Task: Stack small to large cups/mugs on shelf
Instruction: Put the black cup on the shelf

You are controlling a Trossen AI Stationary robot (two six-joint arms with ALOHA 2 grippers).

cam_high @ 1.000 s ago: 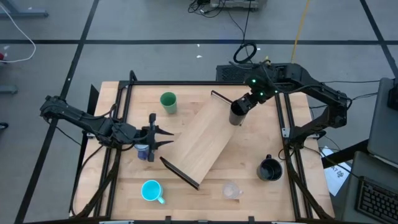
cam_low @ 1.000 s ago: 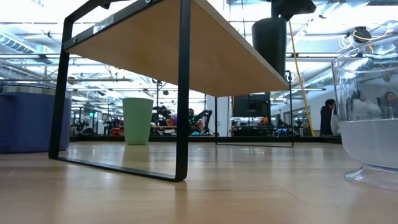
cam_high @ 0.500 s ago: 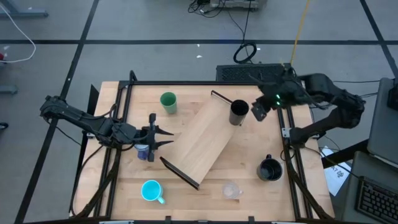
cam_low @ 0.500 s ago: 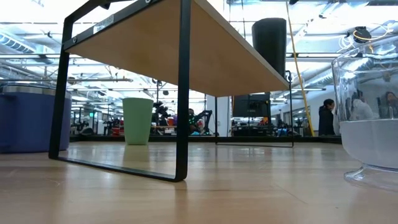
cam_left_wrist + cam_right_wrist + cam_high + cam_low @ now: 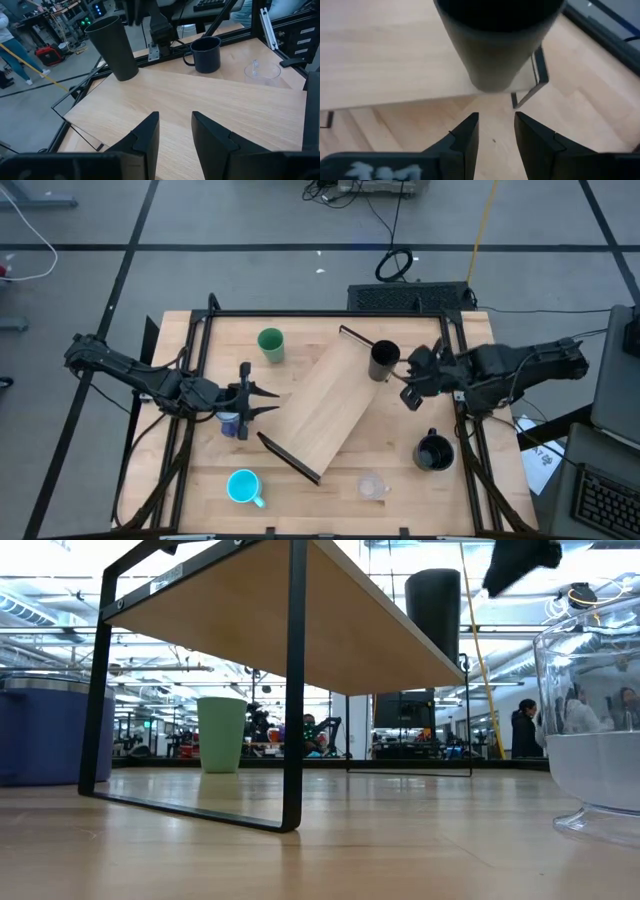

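So far only the tall black cup point(image 5: 384, 361) stood on the shelf point(image 5: 325, 408), at its far end, with the right gripper point(image 5: 411, 385) spread empty beside it, the left gripper point(image 5: 262, 399) spread near the shelf's other side, and five cups remaining off it.

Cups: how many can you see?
6: green at the table's back, tall black on the shelf, black mug right, clear and cyan in front, blue left.
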